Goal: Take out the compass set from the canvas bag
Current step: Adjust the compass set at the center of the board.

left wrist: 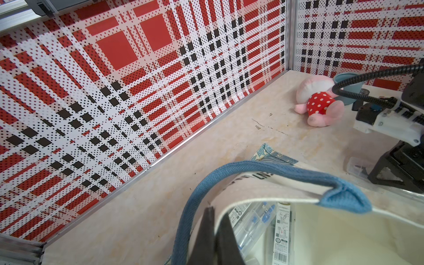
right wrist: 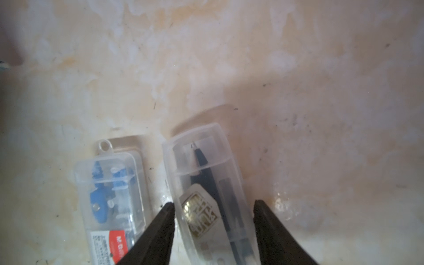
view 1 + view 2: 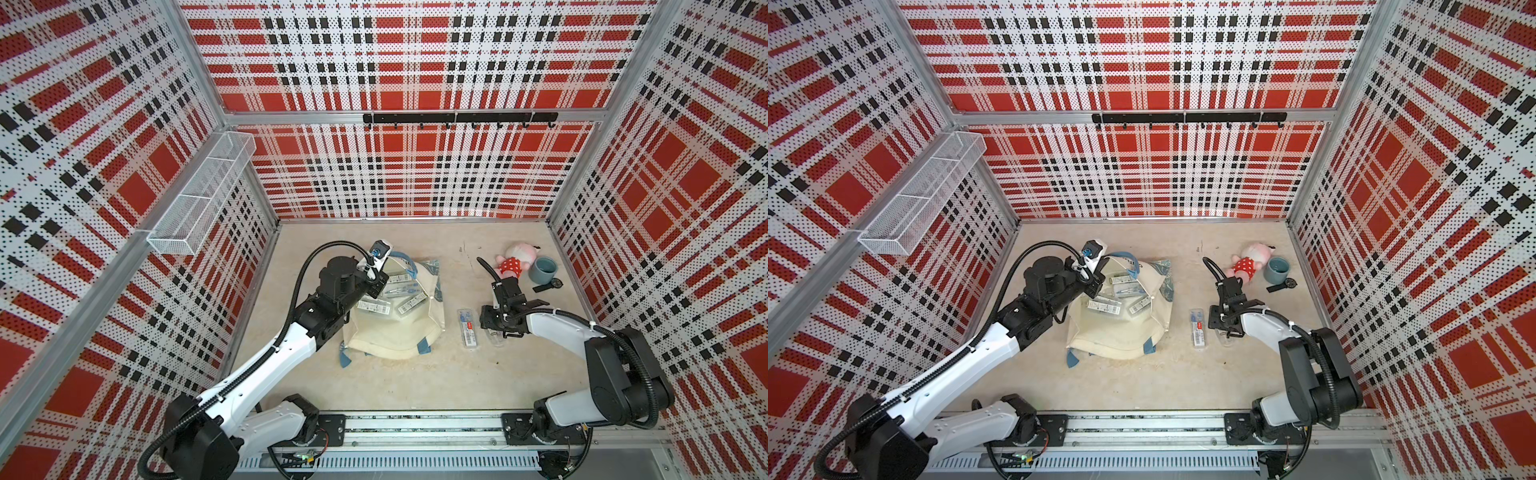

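Table: beige marbled top, walled in red, black and white plaid.

Left arm: reaches from the near left to the canvas bag's far left edge. Left gripper: jaws pressed together, apparently pinching the cream rim at the mouth, just beside a blue strap.

Right arm: reaches from the near right toward centre right. Right gripper: pointing down at the table, jaws apart, one on either side of a clear case. It does not visibly clamp the case.

Canvas bag: cream tote, blue straps, crumpled on the table left of centre. Its mouth is held agape at the far left. Black lettering is partly readable in the left wrist view.

Wire basket: white mesh, mounted on the left wall.

Hook rail: black, on the far wall.

Plush toy: pink, red dotted dress, lying at the far right.

Cup: grey-blue, just right of the plush toy.

Boxed compass sets: several clear boxes with white labels, lying inside the bag's open mouth.

Blue compass set: clear box, red label, on the table right of the bag.

Clear case: holds a dark compass. It lies flat, just right of the blue compass set.

Small black item: near side of the cup, kind unclear.
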You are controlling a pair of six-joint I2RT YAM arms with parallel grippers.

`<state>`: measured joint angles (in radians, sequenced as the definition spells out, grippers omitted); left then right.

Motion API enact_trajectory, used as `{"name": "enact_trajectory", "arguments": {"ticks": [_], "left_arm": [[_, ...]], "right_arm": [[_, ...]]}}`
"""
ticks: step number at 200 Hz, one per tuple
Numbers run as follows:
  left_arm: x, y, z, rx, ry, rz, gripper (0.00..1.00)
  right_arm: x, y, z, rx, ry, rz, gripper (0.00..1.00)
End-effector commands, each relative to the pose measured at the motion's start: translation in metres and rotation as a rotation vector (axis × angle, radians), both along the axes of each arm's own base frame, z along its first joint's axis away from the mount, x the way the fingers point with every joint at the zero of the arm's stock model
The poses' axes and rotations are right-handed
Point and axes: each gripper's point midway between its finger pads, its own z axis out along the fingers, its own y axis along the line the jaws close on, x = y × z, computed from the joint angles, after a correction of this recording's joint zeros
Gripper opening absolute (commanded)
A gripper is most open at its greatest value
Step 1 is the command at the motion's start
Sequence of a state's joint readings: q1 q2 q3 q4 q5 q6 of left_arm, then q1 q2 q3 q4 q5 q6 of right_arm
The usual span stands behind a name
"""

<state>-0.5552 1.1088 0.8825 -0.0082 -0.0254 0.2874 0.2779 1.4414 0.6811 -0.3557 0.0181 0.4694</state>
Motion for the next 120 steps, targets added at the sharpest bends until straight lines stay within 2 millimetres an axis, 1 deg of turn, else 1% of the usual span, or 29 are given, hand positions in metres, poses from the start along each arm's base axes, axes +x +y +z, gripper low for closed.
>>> {"name": "enact_trajectory", "arguments": {"ticks": [1, 66, 102, 120], "left_arm": [[0.0021, 0.0001, 0.0385, -0.086, -0.116, -0.007, 0.0], [0.0018, 0.0005, 0.039, -0.088, -0.117, -0.009, 0.0], [0.0015, -0.0002, 0.0395, -0.091, -0.116, -0.012, 0.0], [0.0013, -0.0005, 0.0398, -0.092, -0.116, -0.012, 0.0]], "right_arm": [[-0.005, 0.002, -0.0013, 0.042, 0.006, -0.022, 0.53], [-0.0082, 0.0094, -0.0031, 0.107, 0.007, -0.04, 0.51], [-0.0096, 0.0079, -0.004, 0.102, 0.007, -0.043, 0.55], [-0.0086, 0.0077, 0.0002, 0.101, -0.001, -0.044, 0.59]]}}
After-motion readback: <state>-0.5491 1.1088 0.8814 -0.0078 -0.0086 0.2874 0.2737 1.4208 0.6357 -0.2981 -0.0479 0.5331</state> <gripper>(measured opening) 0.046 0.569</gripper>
